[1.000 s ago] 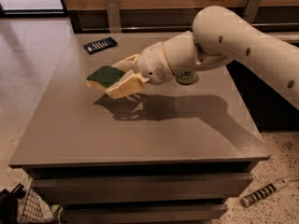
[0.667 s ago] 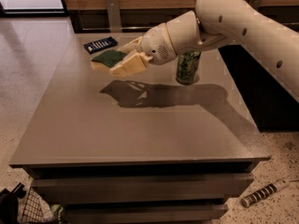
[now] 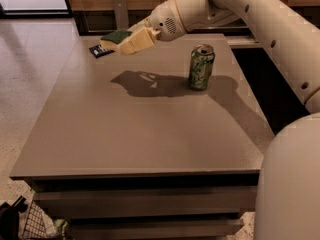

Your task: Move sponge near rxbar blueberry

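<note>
My gripper [image 3: 131, 40] is shut on the sponge [image 3: 116, 37] and holds it in the air above the table's far left part. The sponge shows a dark green top over pale yellow foam. The rxbar blueberry [image 3: 98, 50], a flat dark navy bar with white lettering, lies on the table just left of and below the sponge, partly hidden behind it. The sponge does not touch the table; its shadow falls on the table nearer to me.
A green drink can [image 3: 201, 67] stands upright on the grey table [image 3: 150, 129], right of the gripper. My white arm [image 3: 260, 19] reaches in from the upper right. A wire basket [image 3: 30, 224] sits on the floor at the lower left.
My gripper has carried the sponge up and toward the far left of the table, closer to the navy bar. The can now stands uncovered by the arm.
</note>
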Available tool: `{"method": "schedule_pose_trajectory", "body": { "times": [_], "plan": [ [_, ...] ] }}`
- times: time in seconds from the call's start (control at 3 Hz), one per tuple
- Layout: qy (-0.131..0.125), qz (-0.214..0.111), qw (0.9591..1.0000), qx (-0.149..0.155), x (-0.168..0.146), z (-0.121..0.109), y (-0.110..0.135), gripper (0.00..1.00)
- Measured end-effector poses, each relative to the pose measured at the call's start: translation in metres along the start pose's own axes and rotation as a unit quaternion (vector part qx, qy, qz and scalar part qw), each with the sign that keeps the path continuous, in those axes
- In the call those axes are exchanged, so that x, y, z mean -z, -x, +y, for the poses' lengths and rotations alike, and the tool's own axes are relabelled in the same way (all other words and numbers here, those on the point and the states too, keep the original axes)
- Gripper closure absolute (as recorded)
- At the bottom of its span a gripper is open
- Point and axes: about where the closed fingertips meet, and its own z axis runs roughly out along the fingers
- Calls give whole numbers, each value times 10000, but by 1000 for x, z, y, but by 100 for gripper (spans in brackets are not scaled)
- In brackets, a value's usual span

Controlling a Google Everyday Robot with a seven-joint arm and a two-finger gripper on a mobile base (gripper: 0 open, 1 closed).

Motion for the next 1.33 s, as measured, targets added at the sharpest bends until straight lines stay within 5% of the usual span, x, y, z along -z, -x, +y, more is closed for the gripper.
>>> {"method": "schedule_pose_trajectory", "body": {
  "times": [0.67,1.33],
  "plan": [
    [-819,-68,9959,-368,-2,-57,1,100],
    [-1317,-420,9898,-350,-9,-91,-10,100]
  ]
}}
